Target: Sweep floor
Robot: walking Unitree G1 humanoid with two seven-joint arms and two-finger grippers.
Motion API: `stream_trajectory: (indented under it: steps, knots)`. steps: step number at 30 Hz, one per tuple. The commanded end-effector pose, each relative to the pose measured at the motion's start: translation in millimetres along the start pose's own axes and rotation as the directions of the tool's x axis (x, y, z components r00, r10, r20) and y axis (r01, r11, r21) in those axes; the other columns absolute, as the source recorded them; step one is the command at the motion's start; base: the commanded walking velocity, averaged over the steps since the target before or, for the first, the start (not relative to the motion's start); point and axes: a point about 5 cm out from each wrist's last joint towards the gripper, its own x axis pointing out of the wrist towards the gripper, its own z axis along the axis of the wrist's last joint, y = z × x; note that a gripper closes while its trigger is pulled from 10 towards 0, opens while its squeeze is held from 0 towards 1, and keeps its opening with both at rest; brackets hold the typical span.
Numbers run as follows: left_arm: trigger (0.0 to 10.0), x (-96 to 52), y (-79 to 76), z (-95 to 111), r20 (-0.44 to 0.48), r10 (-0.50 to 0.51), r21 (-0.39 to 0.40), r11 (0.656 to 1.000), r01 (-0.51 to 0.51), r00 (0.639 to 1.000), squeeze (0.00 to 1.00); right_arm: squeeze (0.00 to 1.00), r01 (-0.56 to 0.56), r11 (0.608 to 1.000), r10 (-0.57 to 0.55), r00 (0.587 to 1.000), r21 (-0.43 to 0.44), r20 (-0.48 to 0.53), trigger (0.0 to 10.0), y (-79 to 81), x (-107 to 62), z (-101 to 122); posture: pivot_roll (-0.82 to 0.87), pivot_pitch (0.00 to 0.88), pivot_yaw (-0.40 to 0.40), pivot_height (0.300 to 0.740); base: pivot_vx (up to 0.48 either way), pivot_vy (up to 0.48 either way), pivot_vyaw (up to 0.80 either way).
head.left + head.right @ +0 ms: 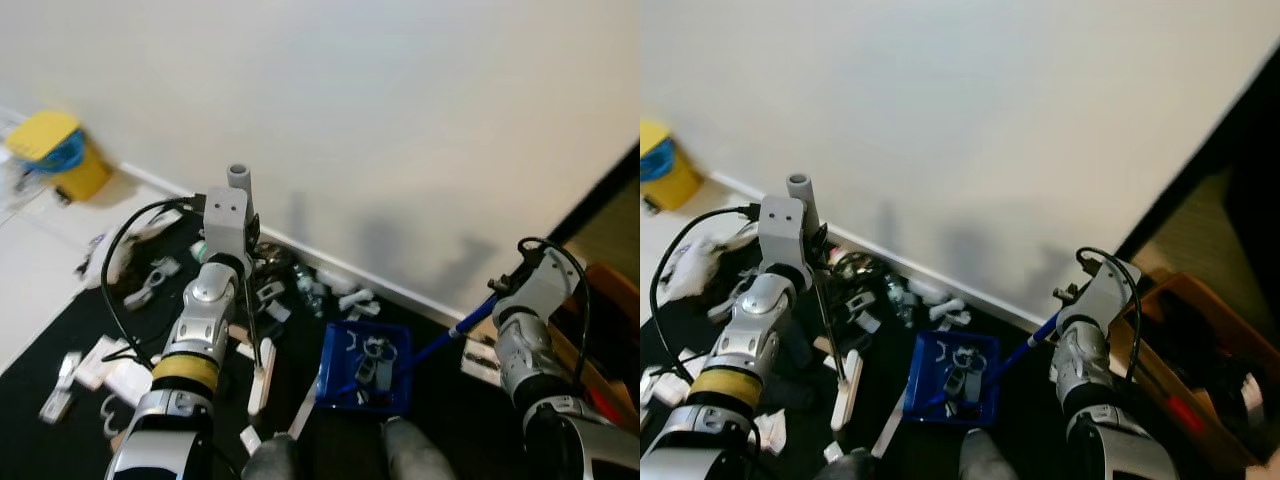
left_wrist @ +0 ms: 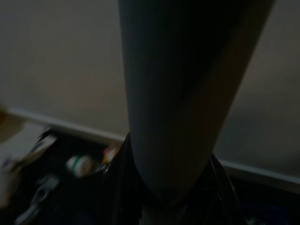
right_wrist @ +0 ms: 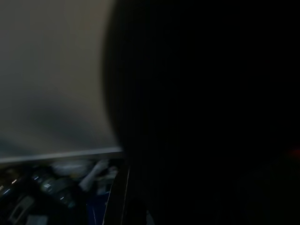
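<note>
Nearest to the camera, at the bottom edge, two grey rounded shapes (image 1: 345, 455) show on the black floor (image 1: 40, 370); I cannot tell what they are. At the far left a yellow bin (image 1: 58, 152) stands on the pale floor near the white wall (image 1: 400, 120). White scraps (image 1: 110, 365) and other small pieces of litter lie scattered over the black floor up to the baseboard. The left gripper (image 1: 236, 222) is raised and is closed around a grey broom handle (image 1: 239, 179), which stands nearly upright; a thin rod goes down from there to a white broom head (image 1: 262, 383) resting on the floor among the litter. Just to the right of it sits a blue dustpan (image 1: 330, 375) with some litter (image 1: 372, 362) inside. Its blue handle (image 1: 450, 335) rises toward the right gripper (image 1: 500, 290), which seems to hold it, but I cannot tell how the fingers stand. At the far right there is a brown cardboard box (image 1: 1200, 350).
</note>
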Motion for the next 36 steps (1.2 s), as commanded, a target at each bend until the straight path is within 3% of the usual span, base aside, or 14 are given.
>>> stream_trajectory:
  steps: [1, 11, 23, 30, 36]
  knots:
    - [10.0, 0.6, 3.7, 6.4, 0.031, 0.004, 0.028, 1.000, -0.005, 1.000, 0.00, 0.00, 0.004, 1.000, -0.004, 1.000, 0.015, -0.002, 10.0, -1.7, -1.0, -1.6, -0.01, 0.101, 0.014, 0.740, 0.000, 0.000, -0.80]
    - [10.0, -0.5, 6.6, 13.0, 0.068, 0.001, 0.072, 0.997, -0.006, 0.998, 0.00, 0.00, -0.022, 1.000, 0.023, 1.000, 0.010, -0.014, 10.0, 0.5, -1.9, -4.3, -0.01, 0.099, 0.005, 0.740, 0.000, 0.000, -0.75]
    - [10.0, -2.0, 11.2, 24.6, 0.099, -0.052, 0.160, 0.986, 0.036, 0.994, 0.00, 0.00, -0.033, 0.999, 0.033, 0.999, 0.005, 0.000, 10.0, 2.0, -0.8, -0.8, 0.00, 0.098, -0.002, 0.740, 0.000, 0.000, 0.00]
    - [10.0, -2.6, 7.6, 20.0, 0.082, -0.036, 0.107, 0.994, 0.027, 0.996, 0.00, 0.00, -0.024, 1.000, 0.024, 1.000, 0.013, -0.003, 10.0, 0.9, -1.6, -2.8, 0.00, 0.098, 0.001, 0.740, 0.000, 0.000, 0.00]
    - [10.0, -2.4, 2.0, 19.5, 0.077, -0.049, 0.091, 0.995, 0.042, 0.996, 0.00, 0.00, -0.018, 1.000, 0.018, 1.000, 0.016, -0.005, 10.0, -0.7, -2.3, -4.1, 0.00, 0.098, 0.002, 0.740, 0.000, 0.414, 0.00]
